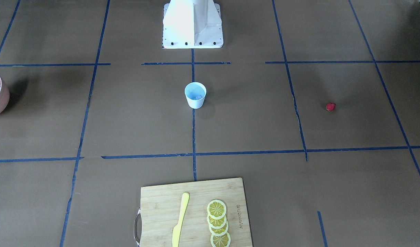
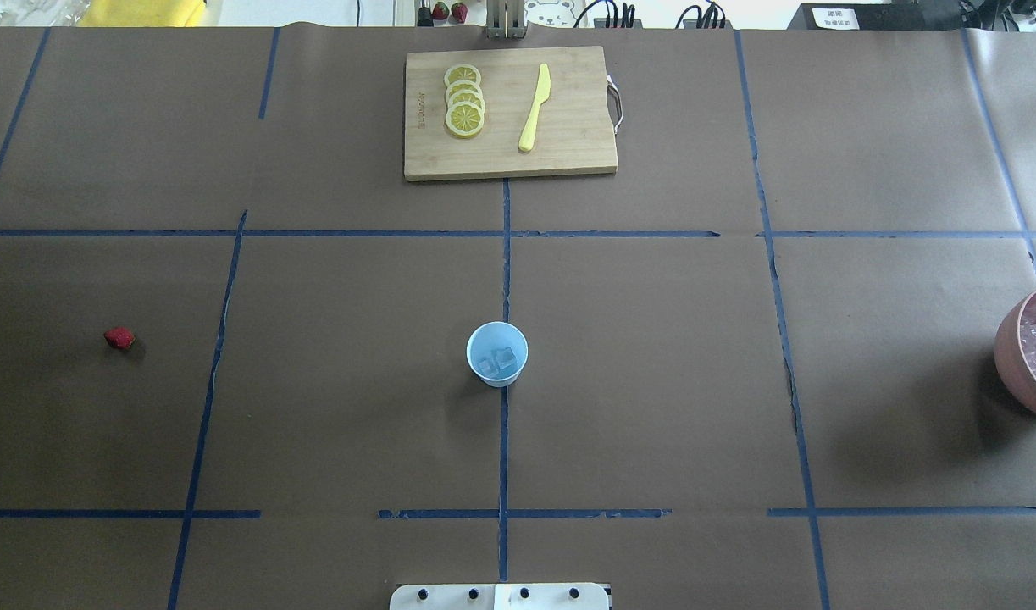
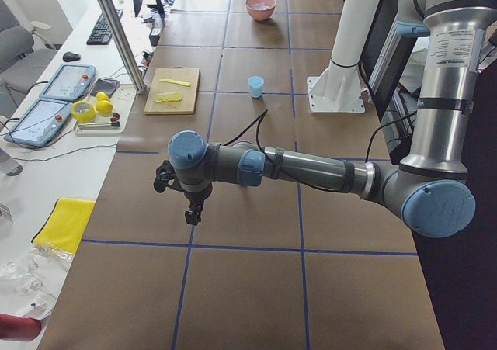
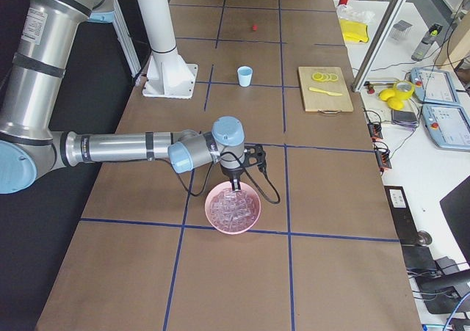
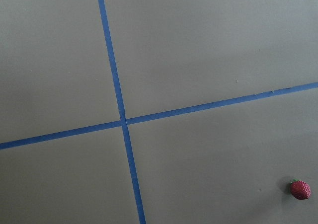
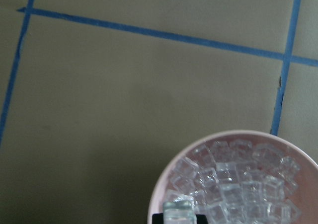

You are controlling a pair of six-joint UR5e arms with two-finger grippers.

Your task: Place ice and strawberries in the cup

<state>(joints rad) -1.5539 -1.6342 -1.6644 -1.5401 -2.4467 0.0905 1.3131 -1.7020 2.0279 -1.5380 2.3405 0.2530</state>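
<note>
Arms stretch level: right claw [image 4: 236, 188] pinches ice cube [image 6: 178, 210] over bowl [image 4: 252, 219]; left claw [image 3: 192, 216] points down, grip unclear.

The bowl [image 1: 2, 103] is being cut off by the frame's edge in the front and overhead views, and the cutting board [image 1: 158, 206] by the front view's bottom edge. The left gripper [image 3: 192, 213] is being shown only small and side-on, its jaws unreadable. The right gripper [image 4: 235, 186] is being cropped in its wrist view, where an ice cube [image 6: 179, 211] is perhaps being held.
</note>
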